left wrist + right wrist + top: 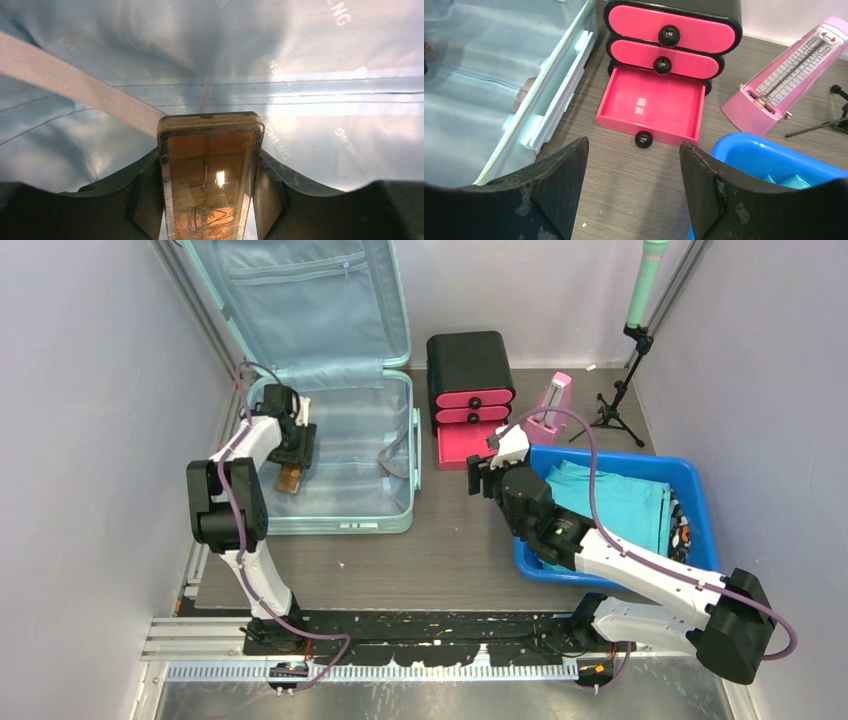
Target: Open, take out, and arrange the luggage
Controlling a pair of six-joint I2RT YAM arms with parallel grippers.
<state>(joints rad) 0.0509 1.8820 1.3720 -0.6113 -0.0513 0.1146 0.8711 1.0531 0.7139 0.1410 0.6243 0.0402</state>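
- Top external view: the luggage [340, 524] lies open at the far left of the table [440, 550]. Its base is flat and its lid [300, 300] stands up against the far wall.
- The left arm reaches into the left side of the base, where the left fingers [296, 452] point down at the lining.
- Left wrist view: the left fingers [270, 195] are clenched on a flat amber block [210, 165], one pressing each long side. A grey strap [75, 85] runs across the pale blue lining [325, 40] and passes behind the block's far left corner.
- The right fingers [480, 478] hover over the table between the luggage and the blue tub [700, 490], which holds teal cloth [620, 505].
- Right wrist view: the right fingers [561, 185] are spread apart, released, with nothing between them.
- Just beyond them stands the black drawer box [674, 35], its bottom pink drawer [651, 102] pulled out.
- A pink metronome [784, 75] stands to the right of the box.
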